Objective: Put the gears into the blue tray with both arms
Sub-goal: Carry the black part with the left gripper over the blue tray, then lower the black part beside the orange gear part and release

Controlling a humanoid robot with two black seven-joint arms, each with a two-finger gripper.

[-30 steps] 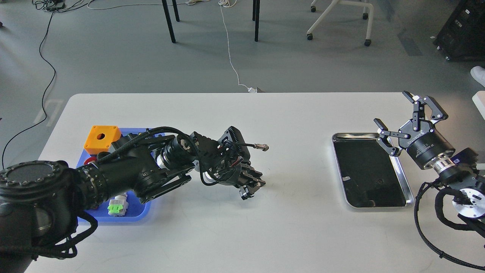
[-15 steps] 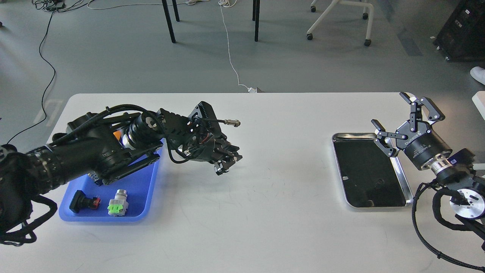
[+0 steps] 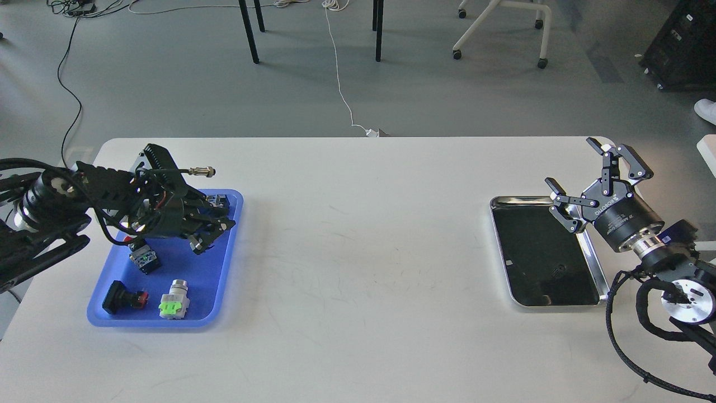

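Our left gripper [image 3: 210,238] hovers over the blue tray [image 3: 224,280] for release, finger state unclear; right gripper [image 3: 593,179] fingers wide, idle.

Legible text, one item:

1. White brand lettering "ROBOTIQ" on the black body of the right gripper [image 3: 582,178], just behind the finger linkage. It runs along the body and appears upside down from the head view.

2. A second line of smaller white print on the same gripper body, nearer the silver wrist ring: too small to read.

No readable text, numbers or signs on the left gripper [image 3: 210,238], the blue tray [image 3: 229,263], the parts lying in it, the steel tray [image 3: 598,282] or the table [image 3: 358,268].
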